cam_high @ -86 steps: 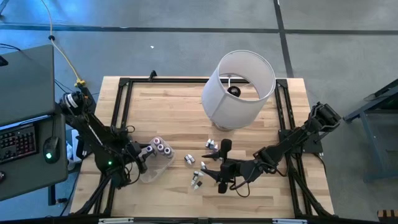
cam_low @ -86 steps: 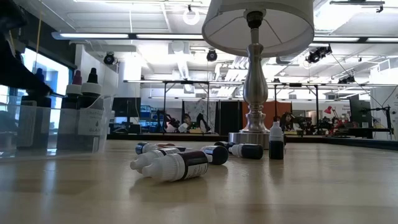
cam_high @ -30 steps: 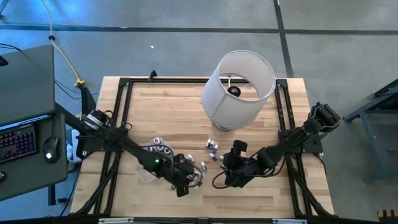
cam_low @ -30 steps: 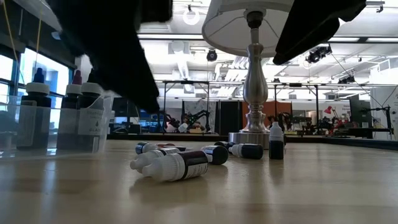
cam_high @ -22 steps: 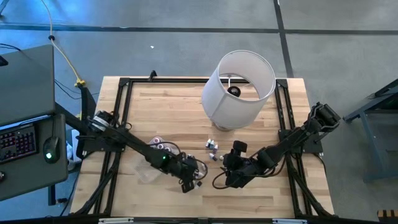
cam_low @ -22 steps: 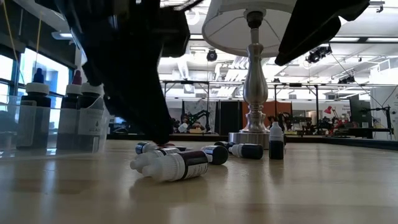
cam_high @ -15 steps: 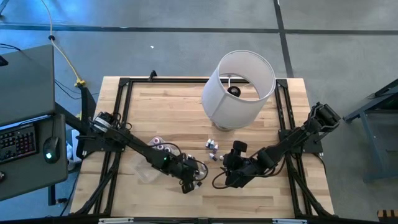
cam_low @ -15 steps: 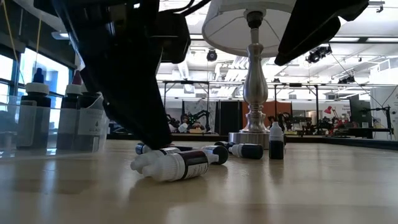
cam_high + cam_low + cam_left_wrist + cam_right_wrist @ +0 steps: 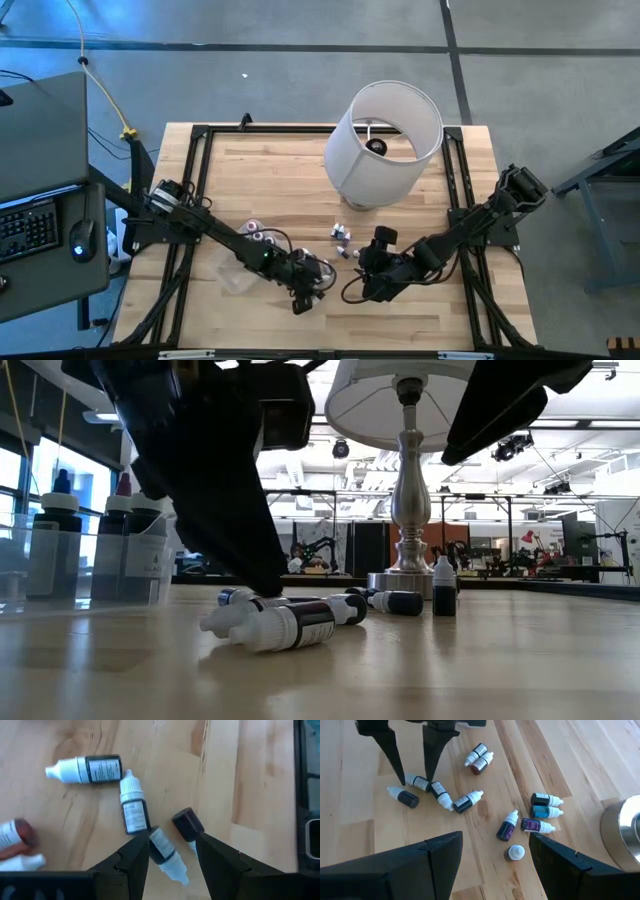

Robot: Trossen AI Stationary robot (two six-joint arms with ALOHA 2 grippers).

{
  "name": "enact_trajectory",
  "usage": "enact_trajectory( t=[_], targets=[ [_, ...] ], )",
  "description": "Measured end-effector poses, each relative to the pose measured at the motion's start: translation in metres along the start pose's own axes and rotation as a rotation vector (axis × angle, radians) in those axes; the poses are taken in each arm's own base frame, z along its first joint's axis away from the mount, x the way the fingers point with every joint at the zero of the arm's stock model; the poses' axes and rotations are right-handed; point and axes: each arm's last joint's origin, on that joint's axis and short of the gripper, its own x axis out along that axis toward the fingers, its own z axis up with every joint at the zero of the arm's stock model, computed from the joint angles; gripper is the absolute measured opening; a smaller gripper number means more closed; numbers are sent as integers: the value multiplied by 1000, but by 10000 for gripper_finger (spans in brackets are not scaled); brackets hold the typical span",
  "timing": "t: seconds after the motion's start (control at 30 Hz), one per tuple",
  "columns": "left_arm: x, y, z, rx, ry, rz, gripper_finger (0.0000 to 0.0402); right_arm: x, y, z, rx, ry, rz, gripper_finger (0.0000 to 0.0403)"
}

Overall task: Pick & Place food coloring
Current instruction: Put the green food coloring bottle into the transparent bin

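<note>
tub (image 9: 238, 272) at lower left of the high view, clear plastic, a few food coloring bottles (image 9: 62, 530) upright inside; in the low view they stand at the left edge behind its wall.

left gripper (image 9: 169, 843) next, lower centre of the high view, low over the loose cluster. fingers parted moderately, holding nothing. in the left wrist view one lying bottle (image 9: 167, 854) sits right in the gap, touching or nearly touching one finger (image 9: 134, 857); white nozzle toward the frame's bottom, long axis slanting from upper left to lower right, roughly along the fingers rather than across them. a white-capped bottle (image 9: 187, 824) lies just beside the other finger. two more, (image 9: 134, 806) and (image 9: 87, 769), lie just beyond the tips, toward the frame's top.

judgement: closing here would pinch the body's short width, which is good, but the white-capped neighbour could get nudged or caught as well.

right gripper (image 9: 368, 283) just right of centre in the high view, held above the table, part open, empty. its wrist view shows a second scatter near the lamp base (image 9: 623, 831), one bottle upright (image 9: 515, 852).

left arm is clearly nearer the bracketed bottle.
</note>
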Motion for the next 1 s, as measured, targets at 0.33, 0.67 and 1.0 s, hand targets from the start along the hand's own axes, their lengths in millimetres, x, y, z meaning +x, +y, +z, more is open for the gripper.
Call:
enact_trajectory(
  t=[0.33, 0.67, 1.0],
  targets=[
    [13, 8, -5, 186, 16, 58, 161, 0, 0, 0, 1, -1, 0, 224],
    [13, 12, -6, 457, 40, 103, 161, 0, 0, 0, 0, -1, 1, 224],
    [9, 10, -3, 436, 25, 103, 85, 0, 0, 0, 0, -1, 0, 224]
  ],
)
